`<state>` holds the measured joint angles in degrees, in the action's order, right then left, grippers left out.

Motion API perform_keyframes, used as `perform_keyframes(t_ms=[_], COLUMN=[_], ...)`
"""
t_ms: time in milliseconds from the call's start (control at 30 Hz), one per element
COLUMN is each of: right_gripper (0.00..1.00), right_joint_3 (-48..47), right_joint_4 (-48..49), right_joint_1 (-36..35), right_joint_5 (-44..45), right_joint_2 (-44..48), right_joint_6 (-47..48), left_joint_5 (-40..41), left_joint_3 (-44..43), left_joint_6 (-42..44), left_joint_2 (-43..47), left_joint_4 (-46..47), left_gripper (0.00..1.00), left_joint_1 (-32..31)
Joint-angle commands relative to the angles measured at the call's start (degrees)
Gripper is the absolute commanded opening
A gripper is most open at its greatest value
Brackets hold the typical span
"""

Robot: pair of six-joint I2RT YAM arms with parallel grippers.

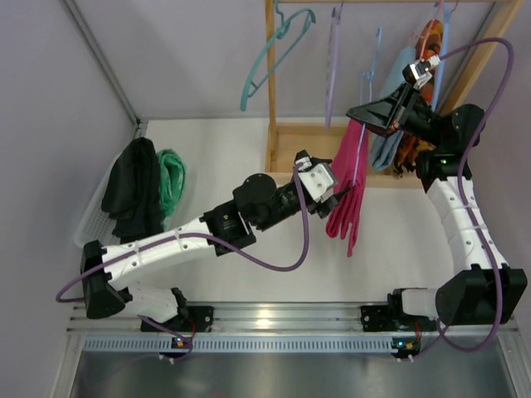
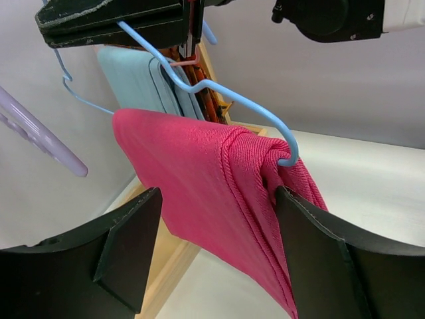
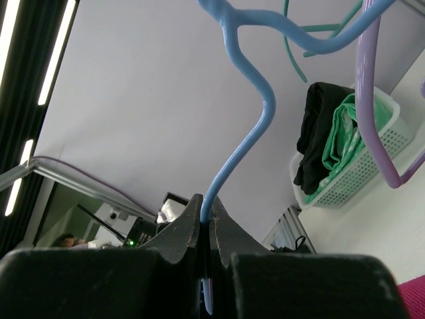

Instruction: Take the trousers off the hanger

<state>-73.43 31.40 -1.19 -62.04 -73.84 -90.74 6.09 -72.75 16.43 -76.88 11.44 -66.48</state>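
Note:
The magenta pink trousers point(image 2: 186, 159) hang folded over a light blue hanger point(image 2: 239, 93), in front of the wooden rack. My right gripper point(image 1: 365, 116) is shut on that hanger's wire point(image 3: 255, 126), just above the cloth. My left gripper point(image 2: 218, 199) is open, with one finger on each side of the pink trousers point(image 1: 352, 178) below the hanger's bar. Its right finger point(image 2: 312, 246) lies against the cloth and its left finger stands apart from it. Behind hang light blue trousers point(image 2: 136, 80) and an orange patterned pair point(image 1: 427, 37).
A white basket point(image 1: 87, 224) at the left holds black trousers point(image 1: 133, 186) and mint-green trousers point(image 1: 172, 178). A bare teal hanger point(image 1: 274, 58) and a bare lilac hanger point(image 1: 333, 66) hang from the wooden rack point(image 1: 286, 137). A grey wall stands behind.

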Motion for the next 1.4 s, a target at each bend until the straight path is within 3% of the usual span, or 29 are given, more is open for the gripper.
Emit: perform_keyframes(t_ms=[0,267,500,867,1167,1367], right_gripper=[0.0,0.0,0.0,0.0,0.0,0.0], right_joint_3=[-0.9,0.7,0.8,0.8,1.4,1.5], right_joint_4=[7.0,8.2,9.2,10.3,10.6,10.8], right_joint_1=[0.5,0.5,0.5,0.5,0.0,0.0], right_joint_5=[2.3,2.4,2.3,1.0,0.6,1.2], right_joint_2=[3.6,4.1,4.5,4.8,5.3,5.2], right_joint_6=[-1.3,-1.5,-2.3,-3.7,-4.4,-4.2], left_joint_5=[1.9,-2.1,4.5,8.7,7.7,1.8], left_joint_3=[-2.0,0.2,-2.6,-4.6,-4.7,0.3], left_joint_6=[-2.1,-3.5,-4.1,-4.0,-1.5,-4.3], left_joint_2=[-0.5,1.6,-1.5,-4.3,-7.4,-3.2], left_joint_4=[3.9,5.3,4.3,1.6,3.0,5.3], left_gripper=[0.75,0.77,0.76,0.7,0.71,0.77], left_joint_1=[-0.2,-0.2,-0.2,1.6,2.8,3.5])
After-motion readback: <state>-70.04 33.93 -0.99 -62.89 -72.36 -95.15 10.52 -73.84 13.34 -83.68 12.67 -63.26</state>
